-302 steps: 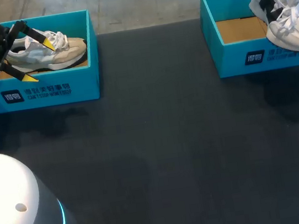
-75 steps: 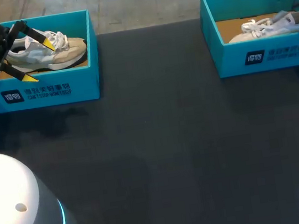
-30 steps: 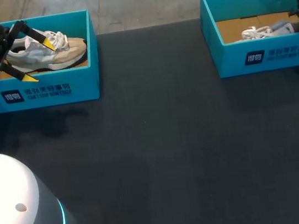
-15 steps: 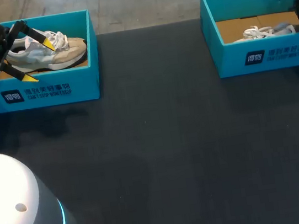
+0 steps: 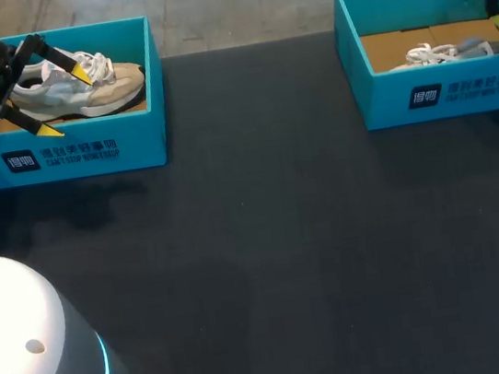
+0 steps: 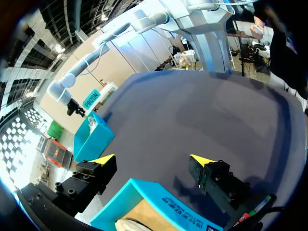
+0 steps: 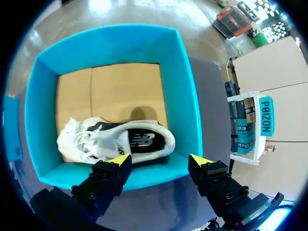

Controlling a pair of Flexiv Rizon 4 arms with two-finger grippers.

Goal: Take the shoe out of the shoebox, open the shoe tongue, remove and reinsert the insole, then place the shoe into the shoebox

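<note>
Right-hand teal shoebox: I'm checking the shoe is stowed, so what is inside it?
Inside the teal shoebox, a white lace-up sneaker lies upright on the brown cardboard floor, along one wall. The floor beneath it is covered.

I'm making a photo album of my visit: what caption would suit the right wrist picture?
The open right gripper hovers above the white shoe lying inside its teal shoebox.

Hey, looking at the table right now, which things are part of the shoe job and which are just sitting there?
Part of the job: white shoe, lying in the right shoebox; right gripper, open above that box; beige shoe in the left shoebox; left gripper, open over it.

Just there: black table; white arm bases at the near edge.
</note>
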